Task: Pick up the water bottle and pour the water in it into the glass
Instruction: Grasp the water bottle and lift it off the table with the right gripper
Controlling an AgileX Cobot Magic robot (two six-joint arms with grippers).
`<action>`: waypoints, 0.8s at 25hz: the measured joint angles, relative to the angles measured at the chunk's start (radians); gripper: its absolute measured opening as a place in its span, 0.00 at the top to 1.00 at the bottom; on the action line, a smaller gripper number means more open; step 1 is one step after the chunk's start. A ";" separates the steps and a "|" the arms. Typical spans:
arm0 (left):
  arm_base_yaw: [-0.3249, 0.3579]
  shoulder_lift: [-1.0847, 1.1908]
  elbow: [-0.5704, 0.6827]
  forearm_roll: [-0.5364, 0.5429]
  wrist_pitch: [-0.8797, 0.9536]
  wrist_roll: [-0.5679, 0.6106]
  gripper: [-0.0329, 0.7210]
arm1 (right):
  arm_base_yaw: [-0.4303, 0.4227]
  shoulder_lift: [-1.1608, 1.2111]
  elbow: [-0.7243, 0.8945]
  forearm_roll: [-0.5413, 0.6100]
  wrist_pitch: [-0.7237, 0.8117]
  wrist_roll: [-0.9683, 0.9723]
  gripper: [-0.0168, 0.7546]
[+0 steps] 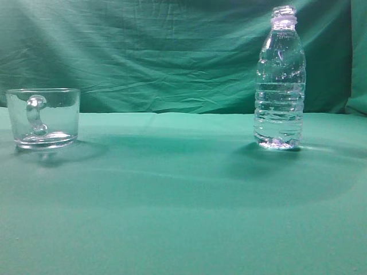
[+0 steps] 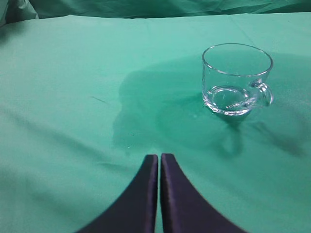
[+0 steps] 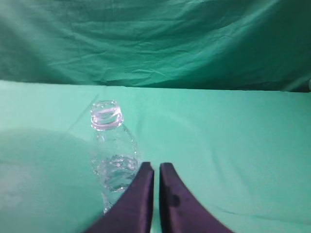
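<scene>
Water bottle [image 1: 280,80]: clear ribbed plastic, uncapped, upright on the green cloth [image 1: 183,200], right side of the exterior view.
Water [image 1: 278,123]: clear liquid inside the bottle; level hard to tell.
Glass [image 1: 43,117]: short clear handled cup, upright, far left, well apart from the bottle; looks empty.
Left gripper [image 2: 159,158]: dark fingers pressed together, holding nothing, near the glass.
Right gripper [image 3: 156,167]: fingers nearly touching, empty, just beside the bottle.
Backdrop [image 1: 143,51]: wrinkled green fabric.
</scene>
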 joint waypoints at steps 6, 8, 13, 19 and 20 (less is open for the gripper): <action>0.000 0.000 0.000 0.000 0.000 0.000 0.96 | 0.000 0.227 -0.095 -0.081 -0.030 0.120 0.32; 0.000 0.000 0.000 0.000 0.000 0.000 0.96 | 0.000 0.295 -0.121 -0.131 -0.057 0.155 0.17; 0.000 0.000 0.000 0.000 0.000 0.000 0.96 | 0.000 0.443 -0.160 -0.235 -0.196 0.271 0.09; 0.000 0.000 0.000 0.000 0.000 0.000 0.96 | 0.000 0.636 -0.227 -0.249 -0.318 0.313 0.11; 0.000 0.000 0.000 0.000 0.000 0.000 0.96 | 0.000 0.669 -0.245 -0.249 -0.347 0.313 0.11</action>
